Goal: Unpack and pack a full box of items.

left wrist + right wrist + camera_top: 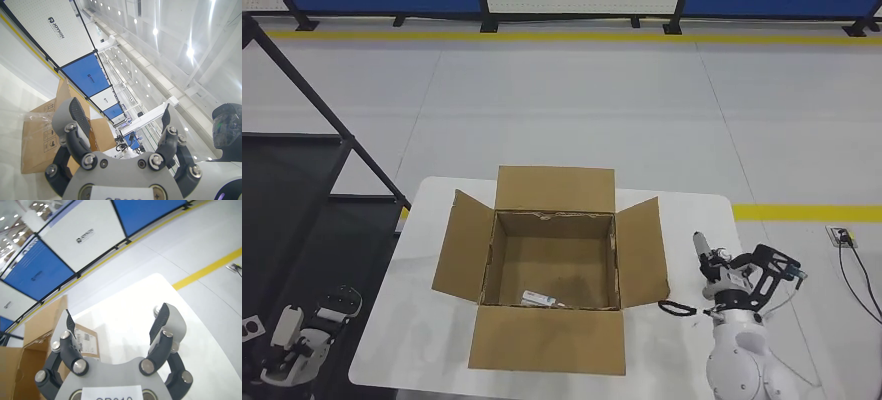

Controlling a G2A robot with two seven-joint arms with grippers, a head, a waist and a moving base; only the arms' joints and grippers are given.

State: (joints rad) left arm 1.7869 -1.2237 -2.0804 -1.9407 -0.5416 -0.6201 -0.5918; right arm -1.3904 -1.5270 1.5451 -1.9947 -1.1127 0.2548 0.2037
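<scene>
- Top view: the white table (692,215) carries one cardboard box (552,190), which stands near the middle with all four flaps folded outward.
- The inside of the box is almost bare brown cardboard. On its floor lies one small white item (539,297), flat, close to the wall nearest to me. I cannot tell what kind of item it is.
- My right gripper (115,315) is above the table on the right side of the box, just beside the right flap. Its fingers stand wide apart and nothing is between them. The small white item is inside the box, on the other side of the box wall from this gripper and well apart from it.
- My left gripper (121,109) is low, past the near left corner of the table, well apart from the box. It points upward toward the ceiling, its fingers are also spread wide, and it holds nothing.
- In the left wrist view, a piece of clear plastic film (34,115) shows at the outer side wall of the box.
</scene>
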